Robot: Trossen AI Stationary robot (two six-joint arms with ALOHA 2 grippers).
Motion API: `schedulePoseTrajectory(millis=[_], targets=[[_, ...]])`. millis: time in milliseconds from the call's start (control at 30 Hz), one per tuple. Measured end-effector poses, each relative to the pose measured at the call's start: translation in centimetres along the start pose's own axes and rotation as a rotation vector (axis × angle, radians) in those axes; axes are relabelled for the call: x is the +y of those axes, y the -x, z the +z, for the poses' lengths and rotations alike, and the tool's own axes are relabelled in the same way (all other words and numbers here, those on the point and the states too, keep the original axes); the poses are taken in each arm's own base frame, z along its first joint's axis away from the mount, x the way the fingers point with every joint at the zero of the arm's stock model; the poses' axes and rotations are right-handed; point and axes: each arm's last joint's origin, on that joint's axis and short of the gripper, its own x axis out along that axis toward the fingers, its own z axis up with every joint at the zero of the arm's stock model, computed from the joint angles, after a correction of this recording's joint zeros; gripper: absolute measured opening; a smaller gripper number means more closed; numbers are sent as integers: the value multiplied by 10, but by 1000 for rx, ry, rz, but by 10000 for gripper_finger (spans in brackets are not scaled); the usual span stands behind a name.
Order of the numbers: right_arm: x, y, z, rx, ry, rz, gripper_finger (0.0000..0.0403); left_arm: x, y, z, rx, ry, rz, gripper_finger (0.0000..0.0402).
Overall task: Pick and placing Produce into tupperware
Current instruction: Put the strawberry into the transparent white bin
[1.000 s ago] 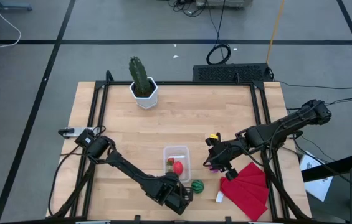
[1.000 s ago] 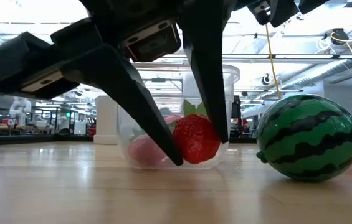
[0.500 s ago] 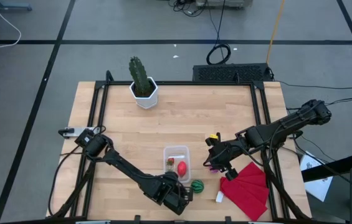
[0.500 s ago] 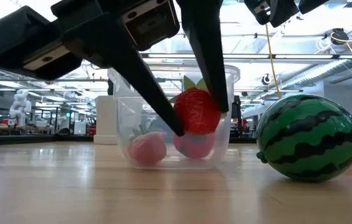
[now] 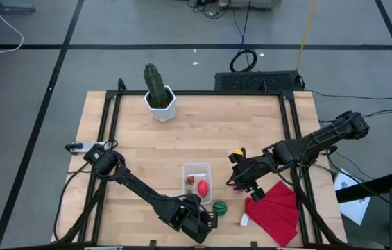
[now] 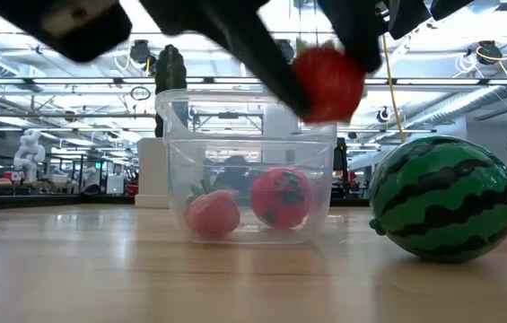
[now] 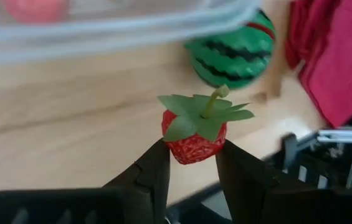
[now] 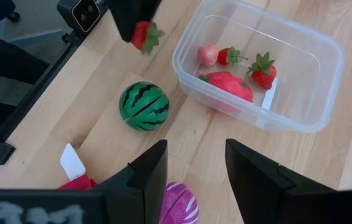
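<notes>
At the table's near edge, the left gripper (image 7: 191, 163) pinches a red strawberry (image 7: 194, 134) between its fingers, lifted clear of the wood, just beside the clear tupperware (image 5: 197, 169) and level with its rim in the low view. Inside the tub lie two small strawberries, a pink piece (image 8: 208, 54) and a larger red piece (image 8: 228, 84). The striped watermelon ball (image 8: 143, 106) sits on the table beside the tub. Over to the right, the right gripper (image 8: 191, 171) hovers with fingers spread above a purple piece (image 8: 182, 203), near the red cloth (image 5: 273, 210).
</notes>
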Motion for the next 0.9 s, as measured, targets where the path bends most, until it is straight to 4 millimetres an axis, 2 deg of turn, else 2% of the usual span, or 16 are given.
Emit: schedulePoseTrajectory(millis=[333, 500, 700, 900], targets=[[0, 0, -1, 6, 6, 1, 153, -13, 25, -22, 59, 42, -67, 122], [0, 0, -1, 6, 6, 0, 153, -23, 41, -26, 75, 49, -90, 122], [0, 0, -1, 6, 6, 0, 153, -35, 62, -16, 43, 1, -50, 122], [0, 0, -1, 6, 6, 0, 153, -39, 89, 9, -37, -76, 89, 122]])
